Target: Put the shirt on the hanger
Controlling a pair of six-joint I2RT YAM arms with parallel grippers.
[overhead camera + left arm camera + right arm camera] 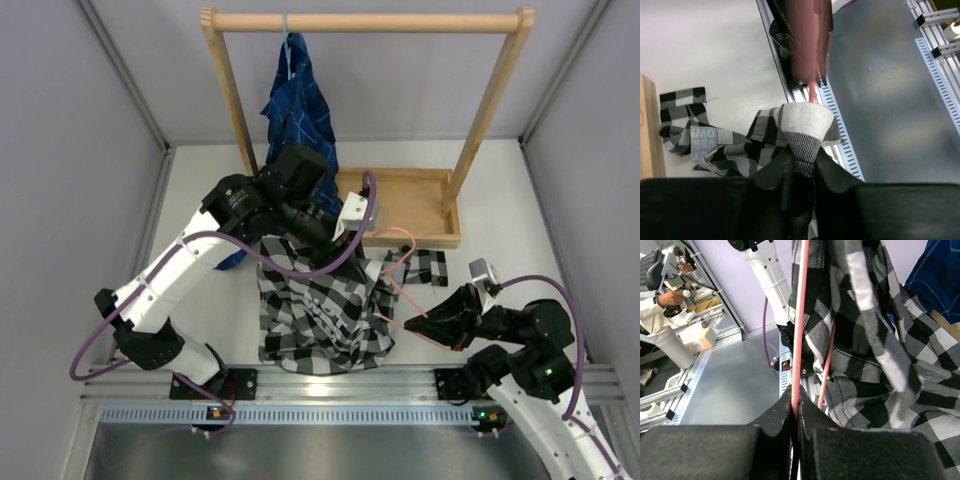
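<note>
White matte tabletop: soft buffalo-check shirt is heaped at centre, one fold pinched by left gripper; thin pink wire hanger, at its right edge, is clamped by right gripper.

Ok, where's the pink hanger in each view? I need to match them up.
Top external: the hanger runs right of centre, from the shirt to the right gripper.
Left wrist: blurred pink bar, top centre, above the pinched shirt.
Right wrist: vertical pink wire left of centre, clamped in the right gripper.
Shared landmark: the checked shirt, in all three.
</note>
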